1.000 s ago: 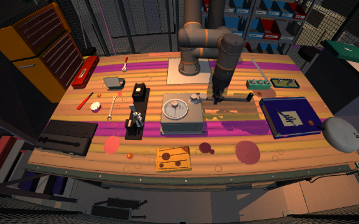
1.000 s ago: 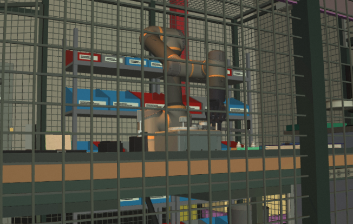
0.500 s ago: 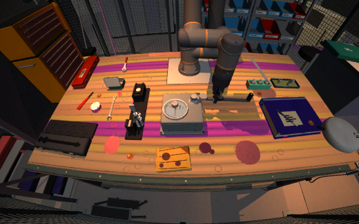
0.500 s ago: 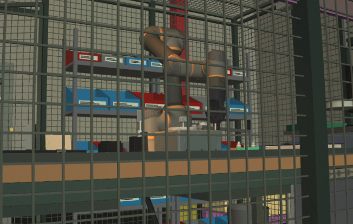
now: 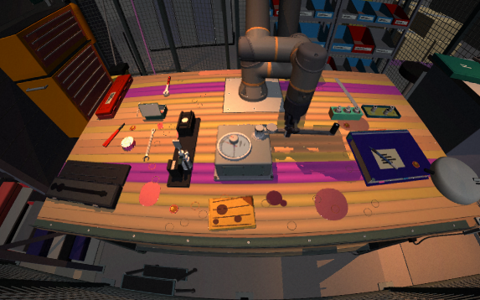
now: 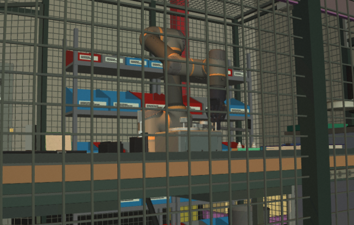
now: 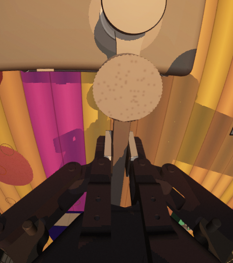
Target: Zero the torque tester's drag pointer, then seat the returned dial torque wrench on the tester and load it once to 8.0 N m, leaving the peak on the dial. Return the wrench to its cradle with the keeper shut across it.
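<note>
The dial torque wrench (image 5: 304, 131) is partly hidden by my arm; its head sits on the drive at the tester's far right corner, and its beam runs right to a black handle (image 5: 334, 128). The wrench's beam (image 7: 120, 148) is gripped in my closed gripper (image 5: 290, 130) (image 7: 120, 146), just behind its round dial (image 7: 127, 87). The grey torque tester (image 5: 243, 151) stands mid-bench with a round face (image 5: 233, 146) on top. The dark wrench cradle (image 5: 184, 151) with its keeper lies left of the tester and is empty.
Shelves of red and blue bins (image 5: 352, 29) stand behind the bench. A blue book (image 5: 388, 156) lies right of the wrench, and a green terminal block (image 5: 345, 112) sits behind it. A yellow pad (image 5: 230, 212) lies near the front edge. A black tool case (image 5: 88, 183) sits front left.
</note>
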{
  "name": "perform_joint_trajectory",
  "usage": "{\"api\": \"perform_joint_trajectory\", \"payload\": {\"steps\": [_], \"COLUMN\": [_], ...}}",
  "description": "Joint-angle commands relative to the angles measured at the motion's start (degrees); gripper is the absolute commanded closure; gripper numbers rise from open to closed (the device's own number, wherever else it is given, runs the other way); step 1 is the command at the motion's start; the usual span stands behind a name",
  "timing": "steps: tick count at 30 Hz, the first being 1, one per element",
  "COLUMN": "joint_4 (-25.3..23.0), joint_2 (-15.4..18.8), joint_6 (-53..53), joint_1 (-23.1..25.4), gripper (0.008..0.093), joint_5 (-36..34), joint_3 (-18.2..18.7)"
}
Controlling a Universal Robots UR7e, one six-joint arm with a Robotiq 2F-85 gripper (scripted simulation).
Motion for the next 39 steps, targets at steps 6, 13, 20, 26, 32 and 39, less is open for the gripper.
{"api": "perform_joint_trajectory", "payload": {"steps": [6,13,20,26,32,39], "joint_4": [1.3,2.9,3.9,4.1,4.6,8.8], "joint_2": [-0.8,-1.5,-2.0,-2.0,-2.3,-4.2], "joint_6": [0.0,0.0,0.0,0.0,-0.1,-0.8], "joint_1": [0.0,0.0,0.0,0.0,-0.1,-0.8], "gripper": [0.0934,0.0934,0.0934,0.0934,0.0934,0.0934], "joint_5": [0.0,0.0,0.0,0.0,0.1,1.1], "joint_3": [-0.8,-1.7,-2.2,-2.3,-2.6,-5.0]}}
